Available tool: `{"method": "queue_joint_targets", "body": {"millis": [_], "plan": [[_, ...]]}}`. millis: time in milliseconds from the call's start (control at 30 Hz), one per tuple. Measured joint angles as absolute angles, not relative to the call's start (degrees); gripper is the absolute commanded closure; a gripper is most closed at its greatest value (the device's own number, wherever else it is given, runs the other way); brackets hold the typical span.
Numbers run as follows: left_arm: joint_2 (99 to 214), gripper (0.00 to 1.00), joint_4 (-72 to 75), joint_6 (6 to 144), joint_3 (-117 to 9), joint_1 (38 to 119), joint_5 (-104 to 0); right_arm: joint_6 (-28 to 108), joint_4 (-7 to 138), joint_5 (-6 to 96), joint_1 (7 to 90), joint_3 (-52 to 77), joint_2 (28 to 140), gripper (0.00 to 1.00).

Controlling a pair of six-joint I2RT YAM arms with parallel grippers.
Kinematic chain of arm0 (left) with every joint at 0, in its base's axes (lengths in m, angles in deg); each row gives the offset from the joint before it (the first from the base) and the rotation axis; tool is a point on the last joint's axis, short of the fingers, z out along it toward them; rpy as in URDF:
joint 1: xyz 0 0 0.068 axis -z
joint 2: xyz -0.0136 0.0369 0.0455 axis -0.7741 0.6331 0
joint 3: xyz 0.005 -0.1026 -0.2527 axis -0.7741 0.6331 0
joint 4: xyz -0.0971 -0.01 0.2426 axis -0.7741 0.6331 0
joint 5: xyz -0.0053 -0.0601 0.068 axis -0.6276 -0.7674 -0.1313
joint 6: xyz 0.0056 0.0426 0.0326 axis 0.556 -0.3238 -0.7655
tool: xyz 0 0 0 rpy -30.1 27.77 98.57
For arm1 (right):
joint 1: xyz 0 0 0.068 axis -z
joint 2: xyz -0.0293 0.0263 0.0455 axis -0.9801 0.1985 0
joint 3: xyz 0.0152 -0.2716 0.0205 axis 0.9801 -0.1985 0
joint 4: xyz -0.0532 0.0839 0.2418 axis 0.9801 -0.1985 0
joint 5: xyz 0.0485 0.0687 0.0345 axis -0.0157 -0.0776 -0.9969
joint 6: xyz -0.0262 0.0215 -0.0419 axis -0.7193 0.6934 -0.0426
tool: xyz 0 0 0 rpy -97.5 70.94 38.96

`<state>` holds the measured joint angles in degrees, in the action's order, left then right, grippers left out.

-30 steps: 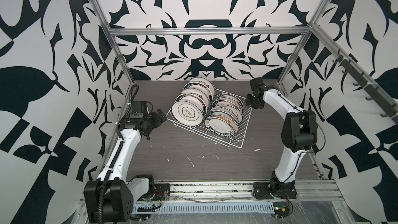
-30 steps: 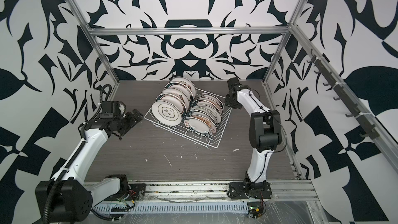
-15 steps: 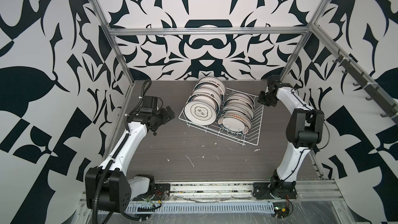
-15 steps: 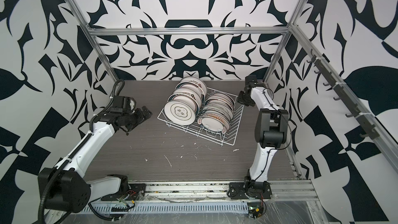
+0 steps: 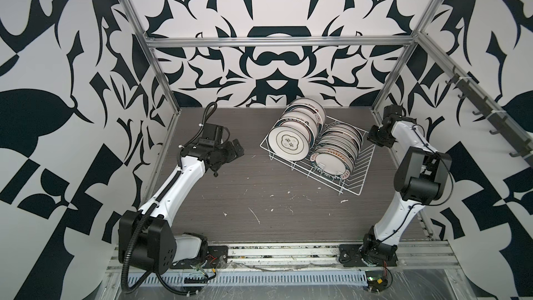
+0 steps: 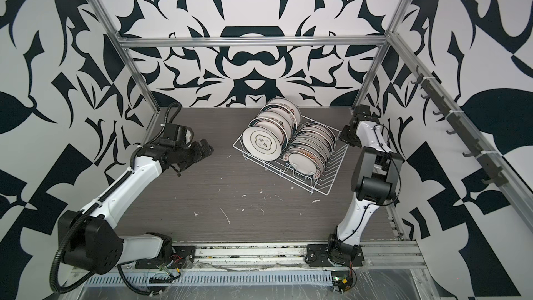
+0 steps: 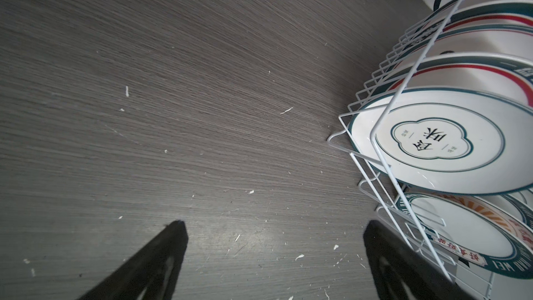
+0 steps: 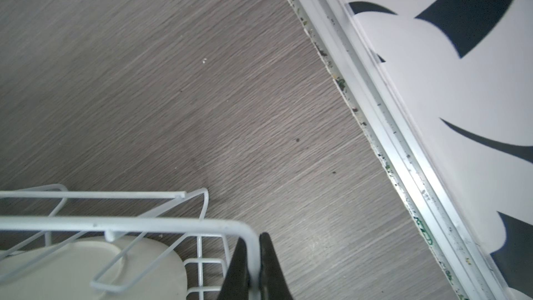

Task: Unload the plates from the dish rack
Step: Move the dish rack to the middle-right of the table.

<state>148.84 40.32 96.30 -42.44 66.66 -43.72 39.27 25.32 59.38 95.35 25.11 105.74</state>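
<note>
Grey wood-grain worktop (image 5: 230,197), flecked with white, filling the lower middle of both top views. On it, right of centre, the white wire dish rack (image 5: 353,180), set at an angle. Inside, the plates (image 5: 288,144) in two rows, standing on edge and leaning back. At the upper right corner of the rack, right end effector (image 8: 251,258) closed tight on the rim wire. Left of the rack and apart from it, left end effector (image 7: 274,235), fully open, holding nothing.

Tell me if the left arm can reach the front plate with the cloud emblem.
Probably yes: the left tool is open, nothing stands between it and the plate, whose top rises above the rack.
</note>
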Motion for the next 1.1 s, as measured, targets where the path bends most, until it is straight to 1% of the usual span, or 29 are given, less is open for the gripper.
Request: {"method": "queue_joint_targets", "body": {"millis": [200, 467, 667, 767, 1100], "plan": [[148.8, 0.01, 40.3, 96.2, -42.9, 66.9, -43.7, 39.3, 26.0, 60.0, 95.4, 24.5, 105.5, 1.00], [146.7, 0.01, 40.1, 97.4, -43.3, 66.9, -38.5, 39.5, 28.2, 59.2, 95.6, 22.7, 104.5, 0.99], [143.9, 0.01, 40.2, 98.3, -43.3, 66.9, -33.8, 40.4, 33.0, 57.1, 96.2, 18.4, 102.0, 0.85], [143.6, 0.01, 40.4, 98.1, -43.3, 66.9, -32.7, 40.9, 34.3, 56.4, 96.3, 15.9, 101.4, 0.74], [142.9, 0.01, 41.0, 95.1, -42.1, 66.9, -32.0, 40.6, 34.3, 55.1, 96.9, 11.3, 99.3, 0.51]]}}
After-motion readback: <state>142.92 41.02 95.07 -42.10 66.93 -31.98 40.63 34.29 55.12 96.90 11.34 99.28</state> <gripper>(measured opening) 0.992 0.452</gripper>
